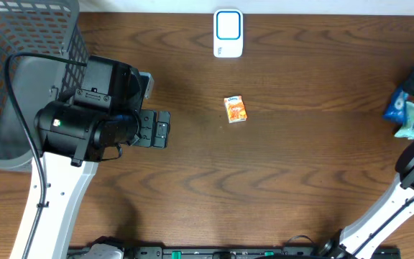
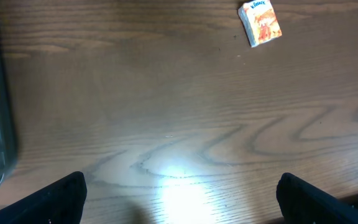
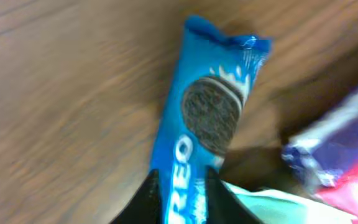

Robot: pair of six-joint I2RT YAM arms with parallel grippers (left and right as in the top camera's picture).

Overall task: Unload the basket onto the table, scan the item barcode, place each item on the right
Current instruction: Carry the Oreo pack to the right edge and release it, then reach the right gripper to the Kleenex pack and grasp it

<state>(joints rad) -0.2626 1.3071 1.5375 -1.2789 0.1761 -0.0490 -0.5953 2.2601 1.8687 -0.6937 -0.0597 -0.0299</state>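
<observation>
The wooden table (image 1: 300,180) carries a grey basket (image 1: 20,43) beside the left gripper (image 2: 182,199), whose jaws gape wide over bare wood. The white scanner (image 1: 228,33) and small orange box (image 1: 236,109) lie ahead of it, well apart. The right gripper (image 3: 184,199) straddles the Oreo packet's (image 3: 210,112) lower end; I cannot tell whether it pinches.

The left arm (image 1: 56,194) reaches up from the near left edge, its black wrist turned to the right. The left gripper (image 2: 180,180) hovers with jaws spread wide. The right arm (image 1: 401,198) stretches to the far right; the right gripper (image 3: 181,171) points down, its fingers (image 3: 149,199) slightly apart, grip unclear.
</observation>
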